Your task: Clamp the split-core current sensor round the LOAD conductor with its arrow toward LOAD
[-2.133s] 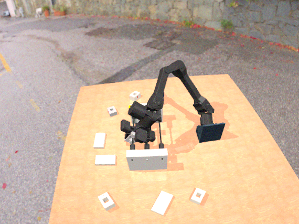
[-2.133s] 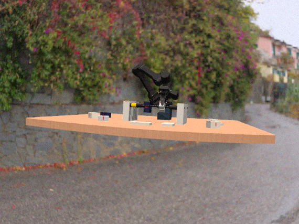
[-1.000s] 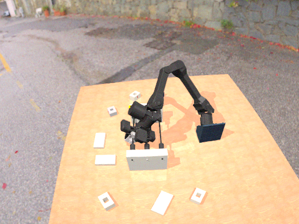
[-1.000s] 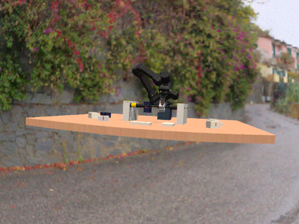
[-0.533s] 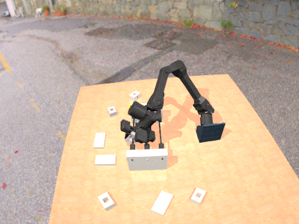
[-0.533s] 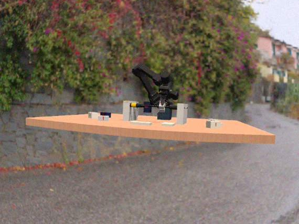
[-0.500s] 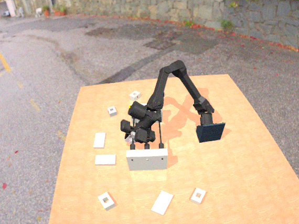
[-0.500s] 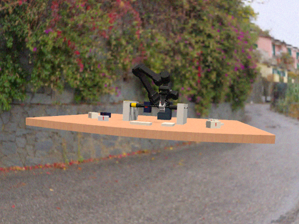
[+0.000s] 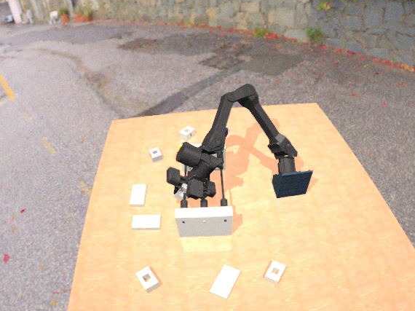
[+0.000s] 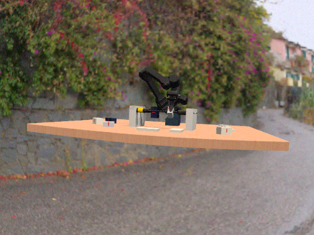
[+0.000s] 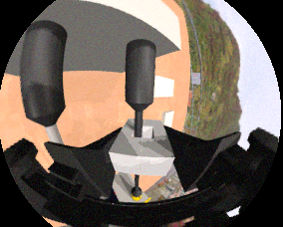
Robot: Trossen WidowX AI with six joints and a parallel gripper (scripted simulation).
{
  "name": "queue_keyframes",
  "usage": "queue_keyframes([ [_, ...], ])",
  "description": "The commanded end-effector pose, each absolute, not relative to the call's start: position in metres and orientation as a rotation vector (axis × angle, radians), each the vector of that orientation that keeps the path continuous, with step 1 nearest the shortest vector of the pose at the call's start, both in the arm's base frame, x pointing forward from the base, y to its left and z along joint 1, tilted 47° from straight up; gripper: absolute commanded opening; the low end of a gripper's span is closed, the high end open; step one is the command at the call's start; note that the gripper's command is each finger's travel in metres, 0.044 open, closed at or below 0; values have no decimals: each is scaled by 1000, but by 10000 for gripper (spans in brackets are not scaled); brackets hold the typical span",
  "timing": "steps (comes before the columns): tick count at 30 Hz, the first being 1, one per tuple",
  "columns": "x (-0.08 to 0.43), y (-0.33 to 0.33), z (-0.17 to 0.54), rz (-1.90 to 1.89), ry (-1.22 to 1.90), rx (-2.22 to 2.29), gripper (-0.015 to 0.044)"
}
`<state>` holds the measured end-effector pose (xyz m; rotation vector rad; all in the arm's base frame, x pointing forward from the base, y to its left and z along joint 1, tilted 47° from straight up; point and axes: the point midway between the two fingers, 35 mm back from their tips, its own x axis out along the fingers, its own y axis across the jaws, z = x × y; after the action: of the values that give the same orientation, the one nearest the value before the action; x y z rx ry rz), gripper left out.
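The light grey sensor is between the fingers of my gripper, above the table. It sits around the thin outer conductor, which passes through it in the wrist view. A yellow band marks that conductor's far end. My gripper is shut on the sensor, one black finger on each side. The halves look nearly together; whether the latch has caught cannot be told. The arrow and the LOAD lettering cannot be made out.
The conductors run between a front grey-white block and a back block. A second conductor with a thick black sleeve runs alongside. White flat plates and small holed blocks lie around on the table.
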<state>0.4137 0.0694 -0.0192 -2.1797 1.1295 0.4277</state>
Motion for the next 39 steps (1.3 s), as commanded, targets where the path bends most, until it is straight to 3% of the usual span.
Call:
queue_keyframes([
  [1,413,70,-19,429,1128,-2185,0],
  [39,419,69,-18,677,1668,-1847,0],
])
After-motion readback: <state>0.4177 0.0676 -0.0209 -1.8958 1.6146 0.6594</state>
